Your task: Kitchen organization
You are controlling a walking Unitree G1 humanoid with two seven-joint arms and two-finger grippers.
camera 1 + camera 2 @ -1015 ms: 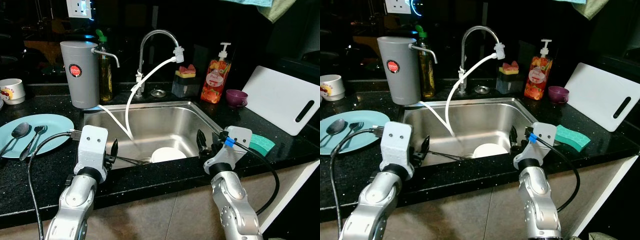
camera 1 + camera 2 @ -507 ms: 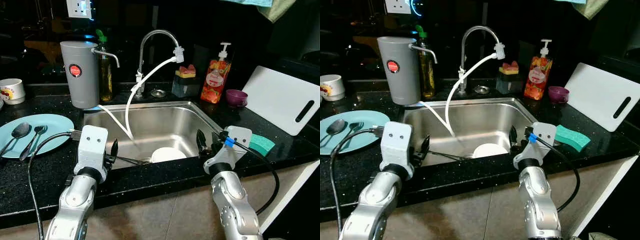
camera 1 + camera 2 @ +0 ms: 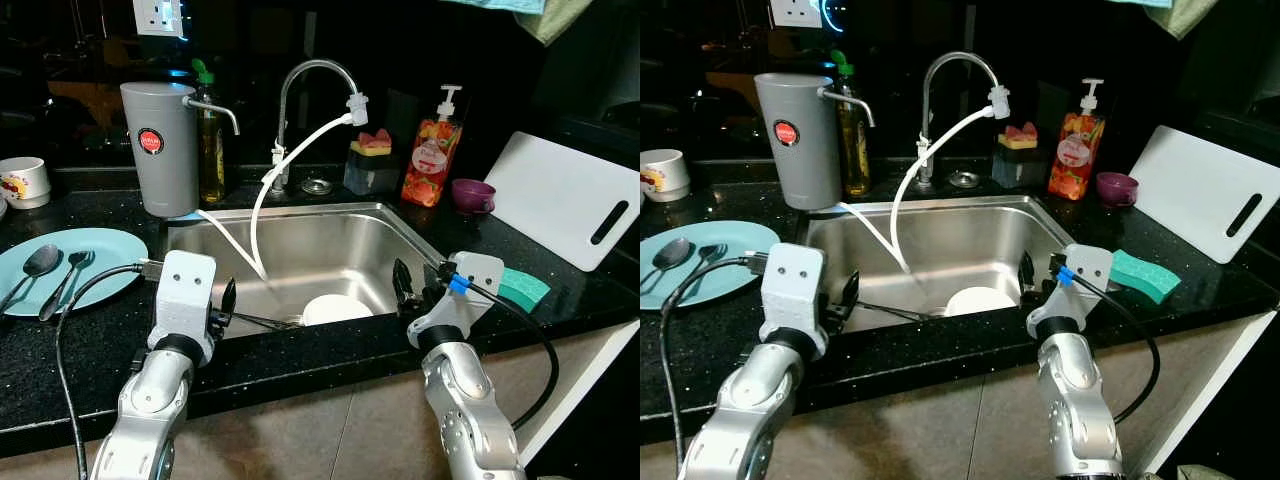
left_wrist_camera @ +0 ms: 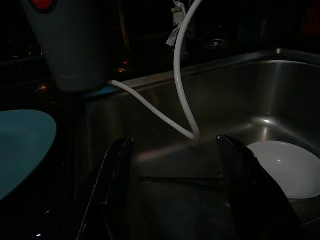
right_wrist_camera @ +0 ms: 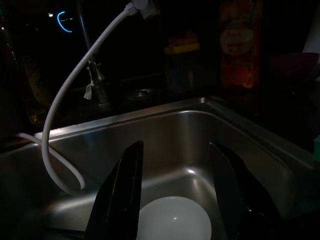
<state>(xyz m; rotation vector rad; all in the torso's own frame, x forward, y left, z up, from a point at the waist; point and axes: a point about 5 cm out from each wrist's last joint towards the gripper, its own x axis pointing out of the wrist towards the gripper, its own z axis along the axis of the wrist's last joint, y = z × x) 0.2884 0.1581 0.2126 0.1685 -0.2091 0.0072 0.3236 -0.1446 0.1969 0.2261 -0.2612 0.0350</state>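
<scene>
A white bowl (image 3: 336, 308) lies at the bottom of the steel sink (image 3: 330, 225), beside a dark utensil (image 3: 265, 321). My left gripper (image 3: 226, 305) hovers open over the sink's front left edge, nothing between its fingers (image 4: 110, 185). Over the front right corner my right gripper (image 3: 412, 290) is open too, and its wrist view looks down on the bowl (image 5: 172, 225). A light blue plate (image 3: 100, 255) with a spoon and a fork rests on the black counter to the left. A green sponge (image 3: 525, 287) sits just right of the right gripper.
A grey water filter (image 3: 160, 148), oil bottle (image 3: 211, 150), tap (image 3: 305, 85) with white hose (image 3: 262, 205), sponge holder (image 3: 370, 165), orange soap bottle (image 3: 430, 155) and purple cup (image 3: 472, 194) line the back. A white cutting board (image 3: 570, 205) leans at the right; a mug (image 3: 22, 181) stands far left.
The whole picture is unchanged. Both grippers and all objects stay where they were.
</scene>
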